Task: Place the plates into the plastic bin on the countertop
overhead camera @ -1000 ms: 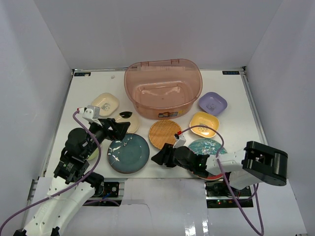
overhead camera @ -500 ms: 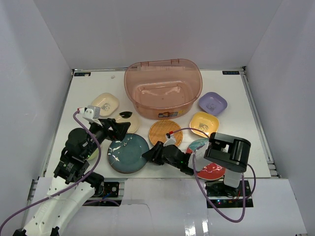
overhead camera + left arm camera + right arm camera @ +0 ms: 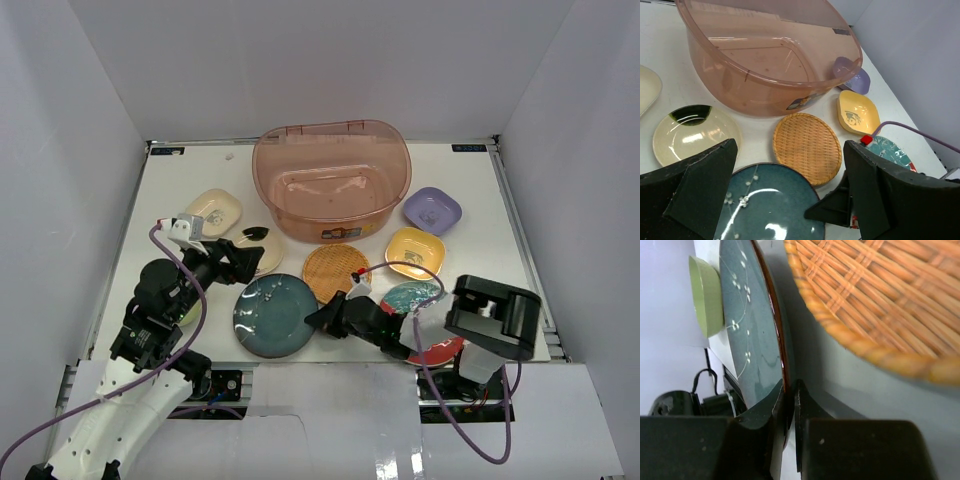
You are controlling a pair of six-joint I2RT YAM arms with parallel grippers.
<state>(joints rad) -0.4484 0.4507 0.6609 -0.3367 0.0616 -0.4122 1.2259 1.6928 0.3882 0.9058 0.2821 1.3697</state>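
While looking down from overhead, find the plastic bin [image 3: 290, 222] at the far middle of the countertop [image 3: 180, 190], upright, mouth up, only its bare floor showing inside. Runs lengthwise left to right, straighter edge toward the back wall, rounded side toward the arms.

Nearer the arms, in front of the bin: the teal plate [image 3: 275, 314] — pinched at its right rim by the right gripper [image 3: 318, 318], closed tight on that edge. Around it: orange woven plate [image 3: 336, 272] just to the right, round cream plate [image 3: 258, 245] and squarish cream plate [image 3: 212, 211] to the left, purple plate [image 3: 432, 210] and yellow plate [image 3: 415, 252] further right, flowered plate [image 3: 420, 300] partly under the right arm. Near the round cream plate, the left gripper [image 3: 252, 264], spread wide and holding nothing.

Only from the right wrist: fingers [image 3: 775, 410] meeting on the teal rim, and a green plate [image 3: 707, 295] beyond it — mostly hidden under the left arm from overhead. From the left wrist: the bin's translucent wall seen at a slant from above, a label on its near side.
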